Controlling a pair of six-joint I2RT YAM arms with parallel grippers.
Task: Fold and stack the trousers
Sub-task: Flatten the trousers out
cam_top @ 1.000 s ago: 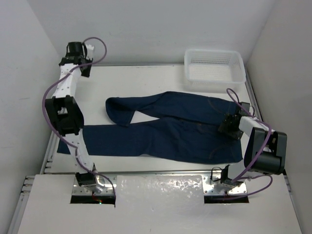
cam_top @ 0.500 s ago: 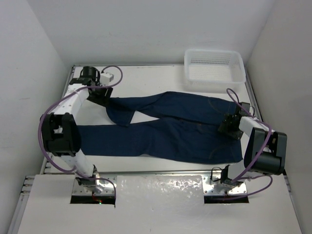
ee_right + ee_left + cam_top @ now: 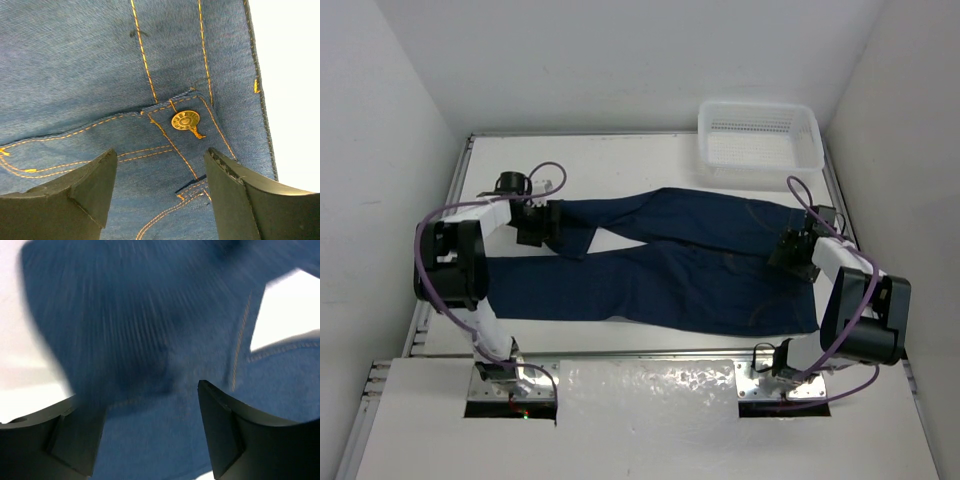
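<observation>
From where I stand, the jeans (image 3: 670, 285) lie flat across the middle of the table (image 3: 620, 165), waist to the right and legs running left. The near leg is stretched out straight along the front. The far leg is doubled back on itself at its left end.

The right gripper (image 3: 161, 155) hangs just over the waistband with its fingers spread, holding nothing; the tan button (image 3: 185, 120) sits in the gap between them. It has hardly stirred in the last second.

The change is all on the left. A second ago that arm was reared up at the far left corner, well clear of the cloth. Now it has swung in and down, and the left gripper (image 3: 535, 225) sits over the doubled-back end of the far leg. Its wrist view is blurred, but the fingers are wide apart with denim under them and nothing pinched. The jeans themselves have not shifted. I take it the arm is lining up to catch that leg end, with the folding itself not yet begun.

For room, the front hem line runs close to the table's near edge, and the waist lies not far from the right edge. Left of the leg ends there is a strip of bare table, and a broad bare band lies behind the jeans. The basket (image 3: 755, 104) fills the far right corner, apart from the cloth.
</observation>
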